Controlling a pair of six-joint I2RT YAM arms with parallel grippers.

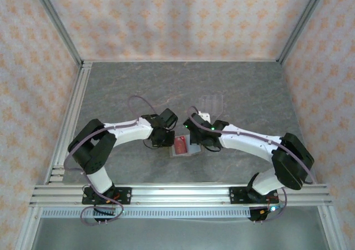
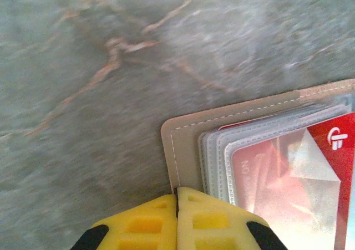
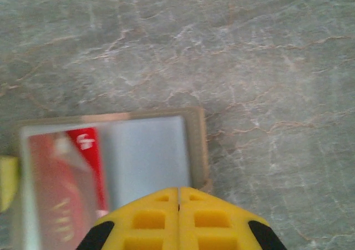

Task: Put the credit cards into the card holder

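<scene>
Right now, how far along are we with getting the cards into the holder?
Done: a red card lies mostly under a clear sleeve of the open card holder. In hand: nothing carried; the left hand and right hand are shut, tips at the holder's opposite edges, the left low, the right raised above it. Left: I can't tell whether more cards remain to load.

The grey, veined surface (image 1: 122, 89) carries an open tan wallet (image 2: 183, 142), lying flat near the middle of its near part, and a clear slotted stand (image 1: 212, 102) farther back, apart from it.
</scene>
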